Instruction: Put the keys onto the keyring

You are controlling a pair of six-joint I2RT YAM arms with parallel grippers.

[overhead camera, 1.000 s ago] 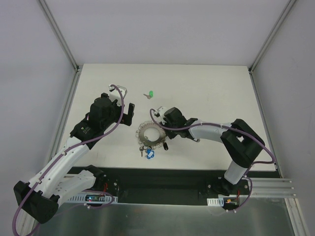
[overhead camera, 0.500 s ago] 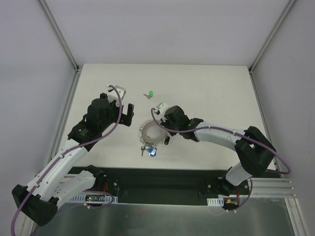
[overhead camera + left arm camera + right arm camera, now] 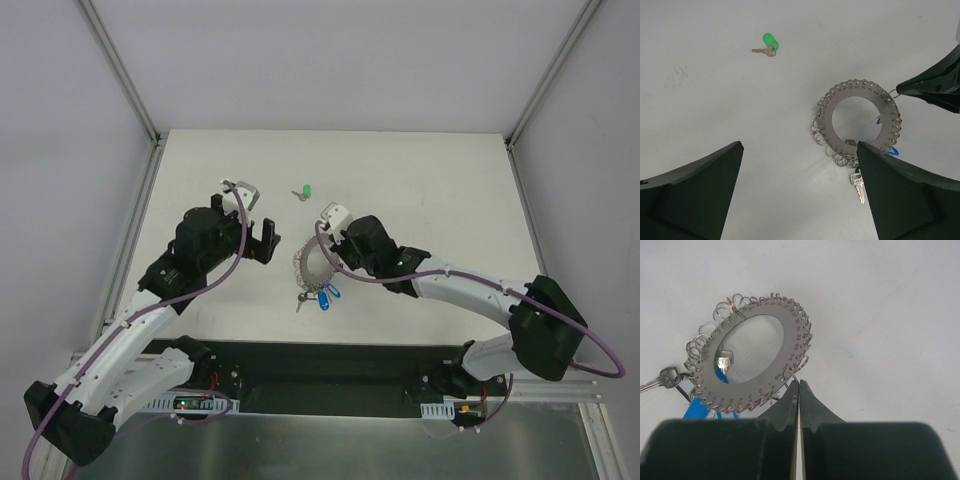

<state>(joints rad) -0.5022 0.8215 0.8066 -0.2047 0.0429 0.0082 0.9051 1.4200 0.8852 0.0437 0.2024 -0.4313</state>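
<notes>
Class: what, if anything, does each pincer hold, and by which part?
The right pincer is shut on the flat grey metal keyring, pinching one small wire loop on its rim. The left pincer stands open, holding nothing.

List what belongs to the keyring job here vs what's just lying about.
Job: keyring; green key; blue key and silver key hanging on it; right pincer shut on its rim; left pincer open.
Not job: white table; purple cables.

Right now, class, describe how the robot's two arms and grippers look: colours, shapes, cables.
The left arm and right arm: white links, black joints and wrist housings, a purple cable along each. The left gripper and right gripper: black tapering fingers.
</notes>
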